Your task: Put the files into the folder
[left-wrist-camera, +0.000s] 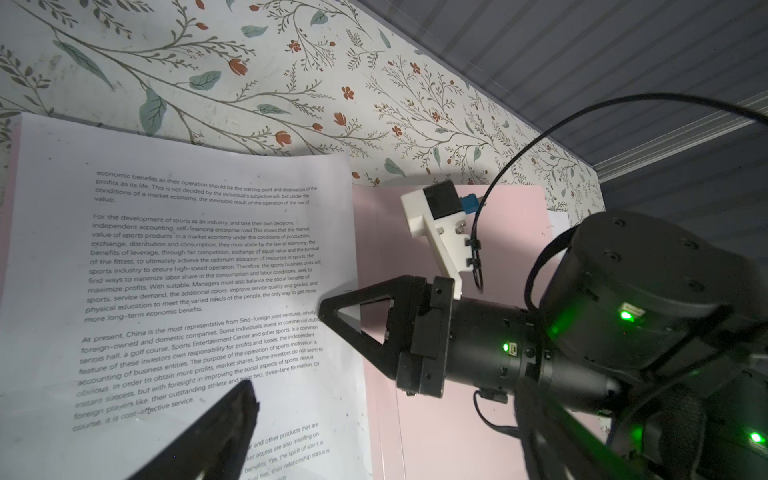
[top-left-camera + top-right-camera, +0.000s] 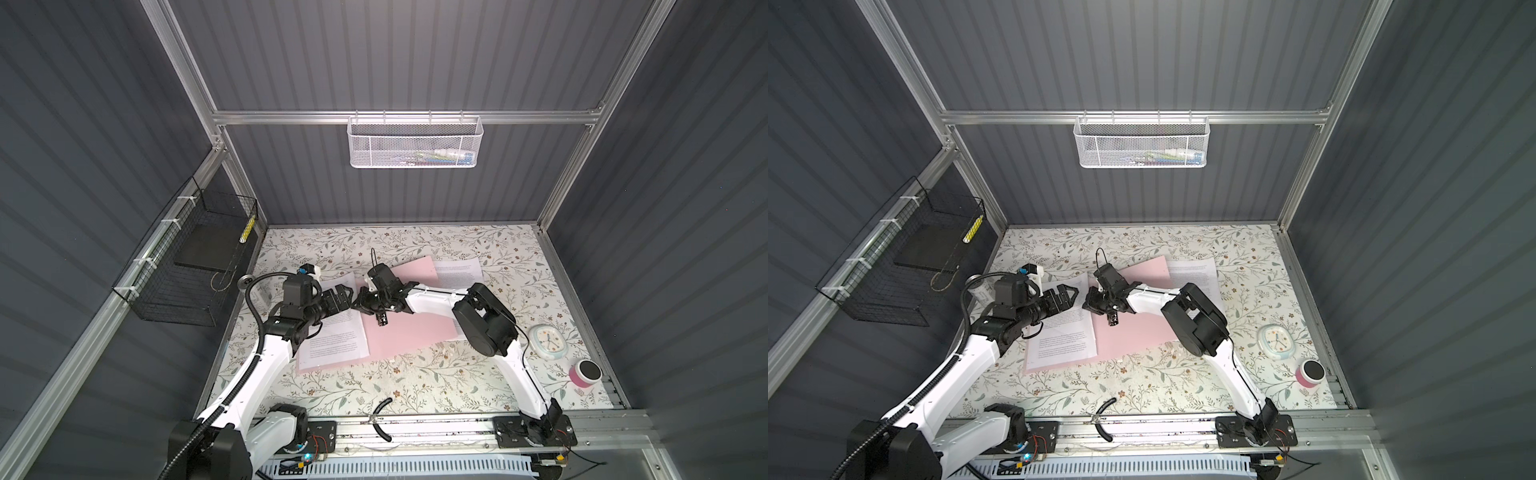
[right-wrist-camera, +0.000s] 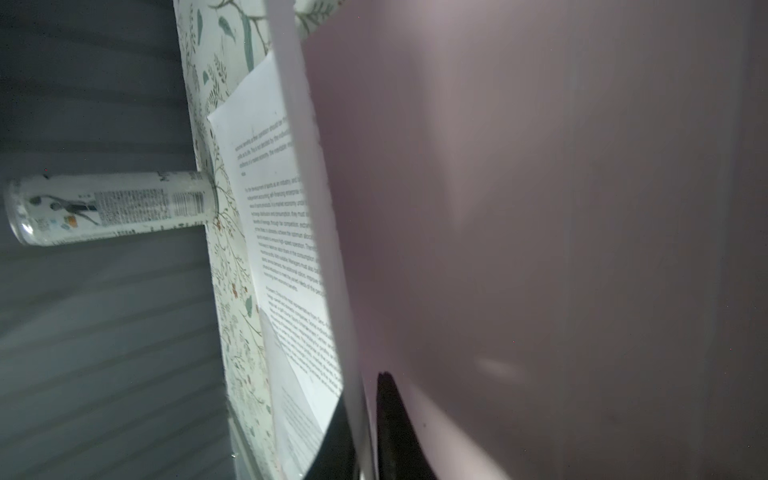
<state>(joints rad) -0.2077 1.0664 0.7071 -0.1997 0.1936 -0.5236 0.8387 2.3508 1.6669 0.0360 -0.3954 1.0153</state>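
The pink folder (image 2: 415, 332) (image 2: 1142, 332) lies open and flat on the floral table. One printed white sheet of the files (image 2: 336, 340) (image 1: 187, 257) rests on its left half. A second sheet (image 2: 459, 270) lies beside the folder's far right corner. My right gripper (image 2: 358, 305) (image 1: 328, 309) (image 3: 365, 436) is shut on the right edge of the left sheet, which stands thin and edge-on between its black fingers. My left gripper (image 2: 349, 297) (image 2: 1069, 296) hovers open over the same sheet, tip to tip with the right one. One of its fingers (image 1: 224, 428) shows above the text.
A tall can (image 2: 246, 281) (image 3: 108, 208) stands at the table's left edge. A clock (image 2: 547, 340) and a pink-sided cup (image 2: 585, 373) sit at the right. Black pliers (image 2: 380, 419) lie at the front rail. A black wire basket (image 2: 187, 266) hangs on the left wall, a white mesh basket (image 2: 415, 141) on the back.
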